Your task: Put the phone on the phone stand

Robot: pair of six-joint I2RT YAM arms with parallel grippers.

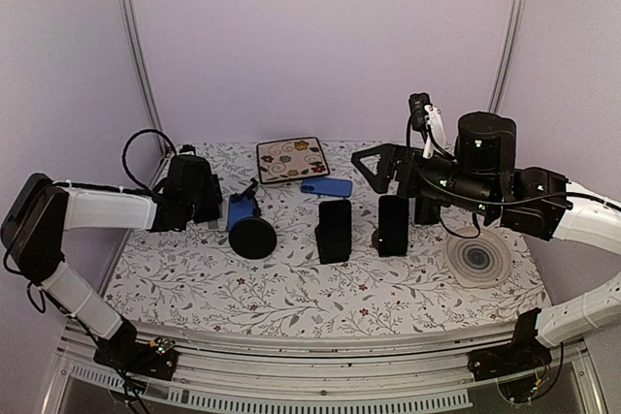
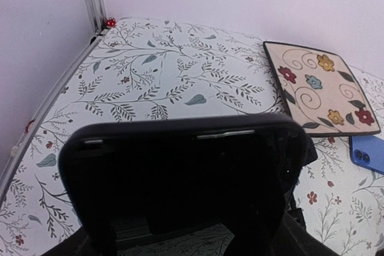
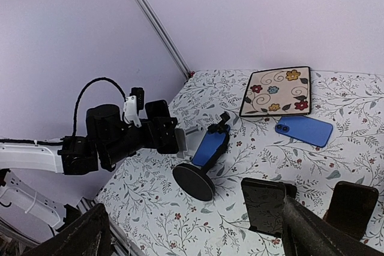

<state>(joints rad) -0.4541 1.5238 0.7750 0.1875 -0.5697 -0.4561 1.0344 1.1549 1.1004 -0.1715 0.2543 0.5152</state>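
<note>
Well, phone nr L table edge.

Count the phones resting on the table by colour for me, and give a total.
Blue: 2, the flat blue phone and the blue phone on the round stand.
Black: 3, the left black phone, the middle black phone and the right black phone, all upright.
Total: 5.
Not counted: the held phone, off the table.
</note>
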